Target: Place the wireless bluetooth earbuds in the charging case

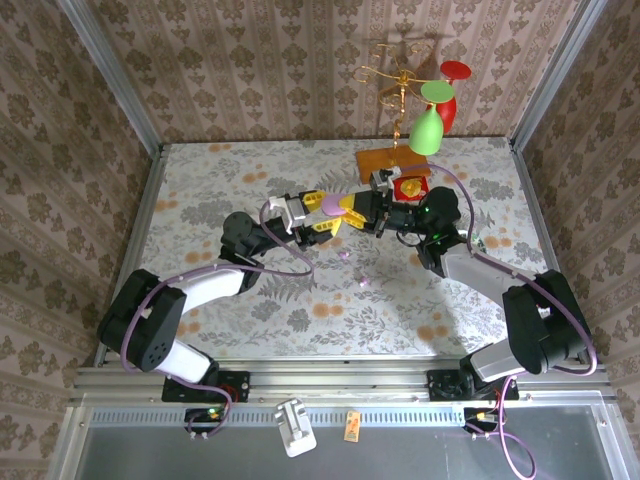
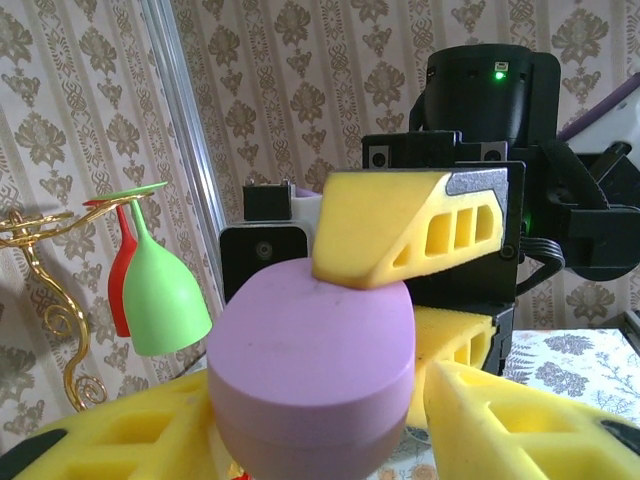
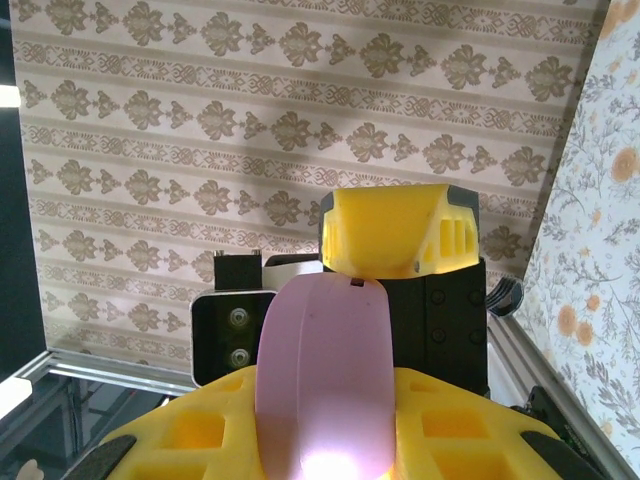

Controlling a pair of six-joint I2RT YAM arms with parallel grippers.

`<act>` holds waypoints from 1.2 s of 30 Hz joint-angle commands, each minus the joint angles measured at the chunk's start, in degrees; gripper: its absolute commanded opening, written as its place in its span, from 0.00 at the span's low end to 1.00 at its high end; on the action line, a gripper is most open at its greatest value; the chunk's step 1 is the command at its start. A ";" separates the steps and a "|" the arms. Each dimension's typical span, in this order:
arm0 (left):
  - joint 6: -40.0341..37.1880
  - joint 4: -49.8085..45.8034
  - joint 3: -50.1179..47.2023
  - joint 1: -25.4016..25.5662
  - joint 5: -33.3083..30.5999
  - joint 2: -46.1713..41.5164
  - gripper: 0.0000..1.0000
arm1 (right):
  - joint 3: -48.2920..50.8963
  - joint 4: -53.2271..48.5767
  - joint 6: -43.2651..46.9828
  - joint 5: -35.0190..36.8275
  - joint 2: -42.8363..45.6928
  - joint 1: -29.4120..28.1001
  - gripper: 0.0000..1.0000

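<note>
Mid-frame in the top view, the right claw (image 1: pixel 350 212) is clamped on the lilac charging case (image 1: pixel 331 206), while the left claw (image 1: pixel 320 214) sits half-open around it, not pinching. The earbuds (image 1: pixel 364 281) lie loose on the worktop (image 1: pixel 250 310) just below. Looks like the case-opening step; next needs a firm two-sided hold to pop it open.

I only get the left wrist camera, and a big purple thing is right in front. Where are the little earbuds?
Observer: The earbuds lie loose on the flowery table, on the near side of the lilac case.
Operator: Where's the case then?
Observer: Over the table's middle, between the left gripper and right gripper, which meet tip to tip.
Operator: What holds up the gold rack?
Observer: A wooden board at the table's far side.
</note>
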State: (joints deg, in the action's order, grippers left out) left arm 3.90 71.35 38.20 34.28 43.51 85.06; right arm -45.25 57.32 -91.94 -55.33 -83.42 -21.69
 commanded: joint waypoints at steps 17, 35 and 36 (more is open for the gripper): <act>1.24 2.48 2.26 0.44 3.67 -0.65 0.28 | -0.96 -2.03 3.00 0.96 0.04 -0.53 0.38; 9.95 -15.30 -2.45 -4.04 7.50 -7.10 0.22 | -17.88 -75.85 75.13 18.64 11.83 -2.57 0.81; 10.47 -15.74 -2.97 -4.05 8.14 -7.62 0.22 | -18.65 -77.59 79.13 21.23 12.13 -3.79 0.82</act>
State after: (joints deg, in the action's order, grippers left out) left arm 9.19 58.72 36.40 30.89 48.18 79.44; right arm -60.20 -5.17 -33.04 -42.92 -73.41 -22.81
